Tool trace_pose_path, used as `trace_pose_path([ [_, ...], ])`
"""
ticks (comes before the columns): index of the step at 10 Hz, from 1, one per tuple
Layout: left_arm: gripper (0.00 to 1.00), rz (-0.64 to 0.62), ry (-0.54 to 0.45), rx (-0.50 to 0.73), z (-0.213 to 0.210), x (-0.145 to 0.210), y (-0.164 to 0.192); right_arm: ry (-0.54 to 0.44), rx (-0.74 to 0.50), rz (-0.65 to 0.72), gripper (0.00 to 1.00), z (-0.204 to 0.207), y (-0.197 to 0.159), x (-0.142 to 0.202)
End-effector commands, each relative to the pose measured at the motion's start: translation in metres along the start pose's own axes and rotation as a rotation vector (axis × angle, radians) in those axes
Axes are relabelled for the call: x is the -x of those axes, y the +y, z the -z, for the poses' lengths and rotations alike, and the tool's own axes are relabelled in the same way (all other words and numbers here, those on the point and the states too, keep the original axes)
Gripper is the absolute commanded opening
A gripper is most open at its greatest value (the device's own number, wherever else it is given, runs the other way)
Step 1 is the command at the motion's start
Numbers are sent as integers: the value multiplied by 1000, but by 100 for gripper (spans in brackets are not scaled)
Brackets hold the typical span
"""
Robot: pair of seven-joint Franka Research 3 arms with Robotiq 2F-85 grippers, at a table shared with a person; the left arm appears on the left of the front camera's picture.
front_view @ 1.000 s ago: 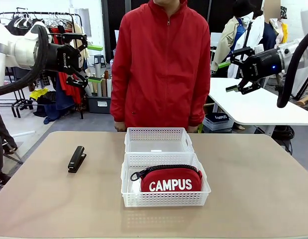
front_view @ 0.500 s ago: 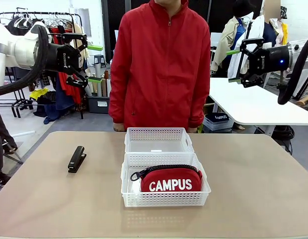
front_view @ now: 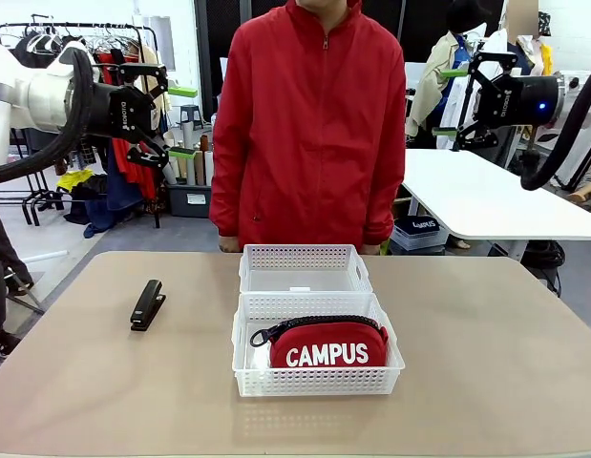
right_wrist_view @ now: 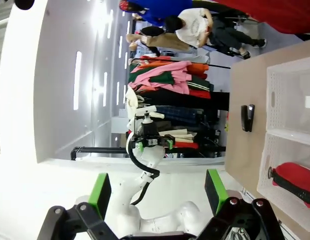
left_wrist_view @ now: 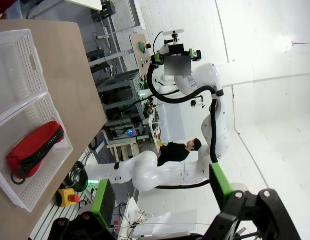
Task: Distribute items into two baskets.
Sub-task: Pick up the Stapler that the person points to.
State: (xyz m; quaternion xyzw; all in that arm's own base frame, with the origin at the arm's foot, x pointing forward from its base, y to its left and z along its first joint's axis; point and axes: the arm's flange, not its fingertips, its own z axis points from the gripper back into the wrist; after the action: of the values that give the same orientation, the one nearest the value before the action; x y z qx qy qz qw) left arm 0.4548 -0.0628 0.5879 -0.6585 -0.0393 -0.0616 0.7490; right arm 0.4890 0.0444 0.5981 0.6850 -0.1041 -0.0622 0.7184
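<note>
The left end effector (front_view: 176,121) and the right end effector (front_view: 453,101) are raised well above the surface (front_view: 486,363), each with its fingers spread and gripping nothing. The red pouch (front_view: 328,345) lies in the near basket (front_view: 319,380), whose lattice front wall hides its lower edge. The far basket (front_view: 305,258) touches the near basket. The stapler (front_view: 148,304) lies on the surface, left of both baskets. The right wrist view cuts off the red pouch at the picture edge. The hands of the person (front_view: 309,124) are mostly hidden behind the far edge.
</note>
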Motion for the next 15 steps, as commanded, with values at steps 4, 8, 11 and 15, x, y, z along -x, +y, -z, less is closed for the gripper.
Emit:
trace_pose_path([
  [4, 100, -3, 0, 4, -1, 0, -2, 102, -63, -64, 100, 12, -14, -7],
  [8, 100, -3, 0, 4, -1, 0, -2, 94, -45, -41, 100, 13, -20, -2],
  [11, 100, -3, 0, 4, -1, 0, -2, 94, -45, -41, 100, 13, -20, -2],
  [15, 100, -3, 0, 4, -1, 0, -2, 94, -45, -41, 100, 13, -20, -2],
])
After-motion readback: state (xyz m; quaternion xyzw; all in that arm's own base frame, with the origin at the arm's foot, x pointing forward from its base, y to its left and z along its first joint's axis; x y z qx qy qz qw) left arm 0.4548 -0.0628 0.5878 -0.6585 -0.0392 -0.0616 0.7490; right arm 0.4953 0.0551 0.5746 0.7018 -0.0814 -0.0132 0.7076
